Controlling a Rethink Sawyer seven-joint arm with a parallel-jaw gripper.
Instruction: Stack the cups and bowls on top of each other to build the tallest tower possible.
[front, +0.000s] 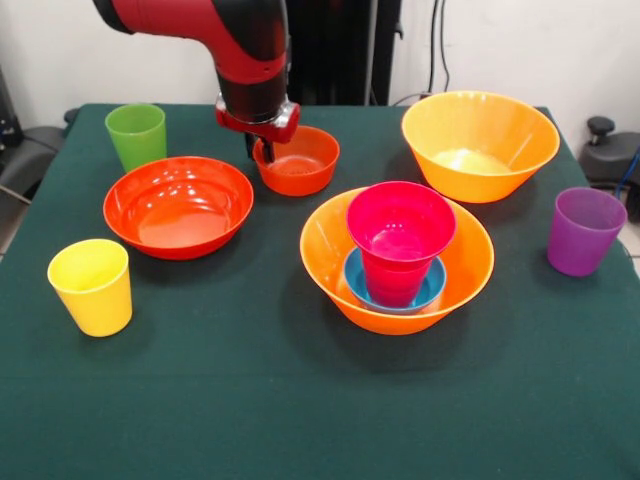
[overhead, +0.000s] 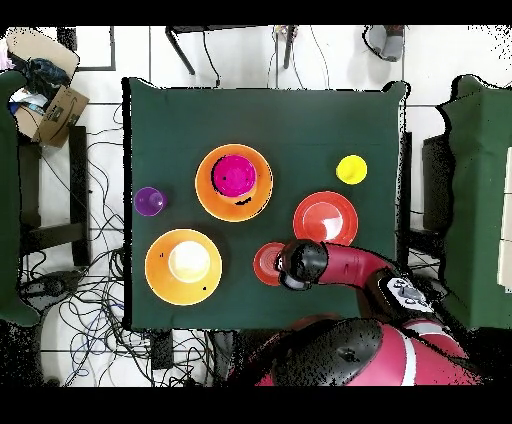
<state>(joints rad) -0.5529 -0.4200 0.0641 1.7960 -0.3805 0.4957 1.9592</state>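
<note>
A large orange bowl (front: 330, 250) (overhead: 210, 195) near the middle holds a small blue bowl (front: 432, 290), and a crimson-pink cup (front: 400, 235) (overhead: 234, 176) stands upright in that. My gripper (front: 262, 152) is down at the rim of a small red-orange bowl (front: 300, 165) (overhead: 264, 263) that rests on the cloth. A wide red-orange bowl (front: 178, 205) (overhead: 325, 217) sits in front of it. Standing alone are a second large orange bowl (front: 480, 145) (overhead: 160, 275), a green cup (front: 136, 135), a yellow cup (front: 92, 285) (overhead: 351, 169) and a purple cup (front: 584, 230) (overhead: 149, 201).
The table is covered by a dark green cloth (front: 300, 400). In the overhead view my red arm (overhead: 340, 268) hides the green cup. Chairs, boxes and cables lie on the floor around the table.
</note>
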